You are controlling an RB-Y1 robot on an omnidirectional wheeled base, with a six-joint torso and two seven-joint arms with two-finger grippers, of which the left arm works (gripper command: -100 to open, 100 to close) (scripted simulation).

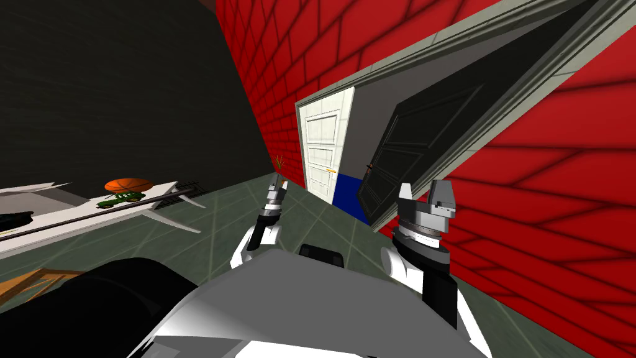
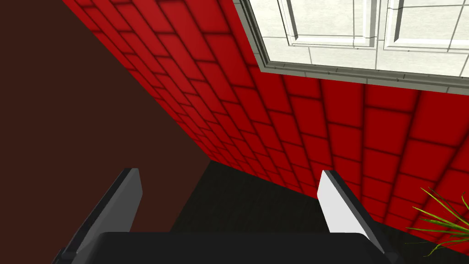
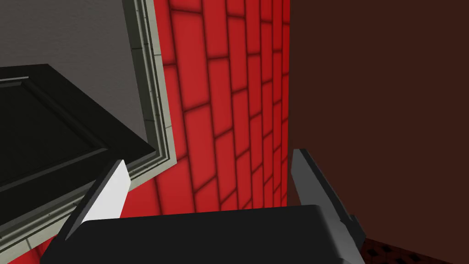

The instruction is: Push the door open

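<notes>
Dark door (image 1: 415, 144) stands ajar just ahead on my right, both sets of jaws spread open and empty, so I'd lay the right jaws flat on its panel near the free edge and push steadily.

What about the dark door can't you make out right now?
Head view: handle too small to tell its shape.
Right wrist view: dark door cut off by the picture's edge.
Head view: whatever is behind the door, hidden by the door itself.
Both: gap between right gripper and door unclear.
</notes>
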